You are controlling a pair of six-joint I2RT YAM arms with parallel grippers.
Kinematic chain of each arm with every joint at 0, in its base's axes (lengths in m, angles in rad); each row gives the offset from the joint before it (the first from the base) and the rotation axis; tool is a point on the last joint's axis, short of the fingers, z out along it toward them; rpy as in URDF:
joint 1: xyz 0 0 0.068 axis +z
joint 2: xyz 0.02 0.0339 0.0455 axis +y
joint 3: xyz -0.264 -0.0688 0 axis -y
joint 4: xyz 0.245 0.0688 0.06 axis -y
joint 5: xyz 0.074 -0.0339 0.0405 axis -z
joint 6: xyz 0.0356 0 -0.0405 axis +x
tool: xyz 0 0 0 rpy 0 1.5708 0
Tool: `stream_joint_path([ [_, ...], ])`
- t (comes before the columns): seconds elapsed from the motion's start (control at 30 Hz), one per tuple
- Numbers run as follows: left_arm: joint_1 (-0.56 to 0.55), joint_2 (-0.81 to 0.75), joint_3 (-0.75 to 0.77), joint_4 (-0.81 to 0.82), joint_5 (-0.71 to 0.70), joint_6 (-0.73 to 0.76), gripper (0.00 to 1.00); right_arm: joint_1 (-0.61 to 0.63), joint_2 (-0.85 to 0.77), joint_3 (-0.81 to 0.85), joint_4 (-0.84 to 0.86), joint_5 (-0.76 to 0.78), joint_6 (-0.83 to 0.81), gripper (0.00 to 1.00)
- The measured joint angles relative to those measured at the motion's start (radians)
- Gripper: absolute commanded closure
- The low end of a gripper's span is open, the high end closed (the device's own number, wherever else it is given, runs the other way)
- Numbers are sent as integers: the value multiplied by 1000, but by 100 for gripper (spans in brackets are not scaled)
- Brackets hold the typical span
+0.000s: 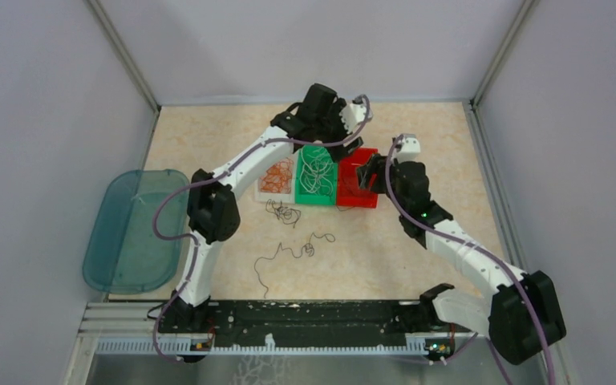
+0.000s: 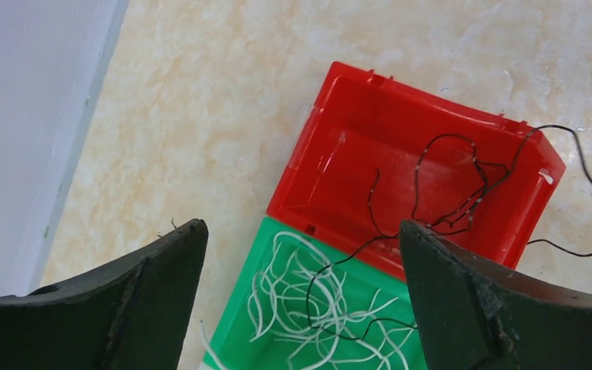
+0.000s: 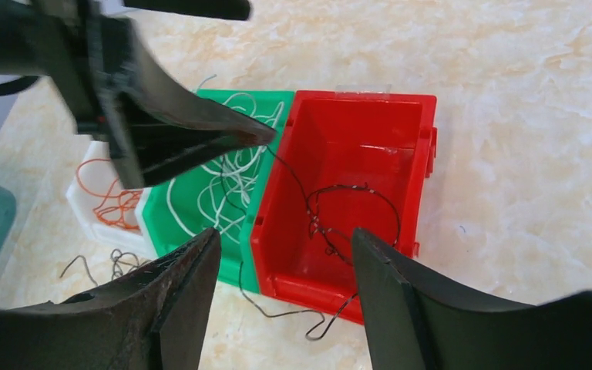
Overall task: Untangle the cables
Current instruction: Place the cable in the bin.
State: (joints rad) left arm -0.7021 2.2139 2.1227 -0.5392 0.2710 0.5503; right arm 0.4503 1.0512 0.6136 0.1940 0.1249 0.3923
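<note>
A thin black cable (image 2: 415, 185) lies coiled in the red bin (image 2: 424, 89). One end crosses into the green bin (image 2: 239, 308) over the white cables (image 2: 308, 301). My left gripper (image 2: 301, 231) hovers open above both bins; the cable passes below its right finger (image 2: 462, 308). In the right wrist view the cable (image 3: 354, 186) runs behind that fingertip (image 3: 266, 137), and its other end hangs over the red bin's near wall (image 3: 316, 289) onto the table. My right gripper (image 3: 281, 247) is open and empty above the red bin. Orange cables (image 3: 112, 196) fill the white bin.
Two loose black cable tangles (image 1: 283, 212) (image 1: 289, 251) lie on the table in front of the bins. A teal tray (image 1: 132, 233) sits at the left edge. Grey walls enclose the table on three sides.
</note>
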Motion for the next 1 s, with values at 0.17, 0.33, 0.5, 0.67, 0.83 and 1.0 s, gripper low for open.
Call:
stream_joint_path([
  [0.17, 82, -46, -1, -27, 35, -48, 0, -29, 134, 51, 7, -35, -15, 66],
  [0.33, 217, -204, -67, -31, 104, -103, 0, -30, 279, 107, -32, -47, -51, 42],
  [0.5, 349, -393, -166, -18, 171, -130, 0, -30, 329, 158, -80, -50, -106, 39],
  [0.67, 422, -508, -294, -6, 261, -148, 0, -30, 348, 255, -165, -12, -187, 38],
  [0.83, 475, -541, -393, 3, 314, -162, 0, -30, 296, 278, -289, 68, -175, 38],
  [1.0, 506, -566, -461, 10, 338, -161, 0, -30, 163, 259, -416, 76, -61, 42],
])
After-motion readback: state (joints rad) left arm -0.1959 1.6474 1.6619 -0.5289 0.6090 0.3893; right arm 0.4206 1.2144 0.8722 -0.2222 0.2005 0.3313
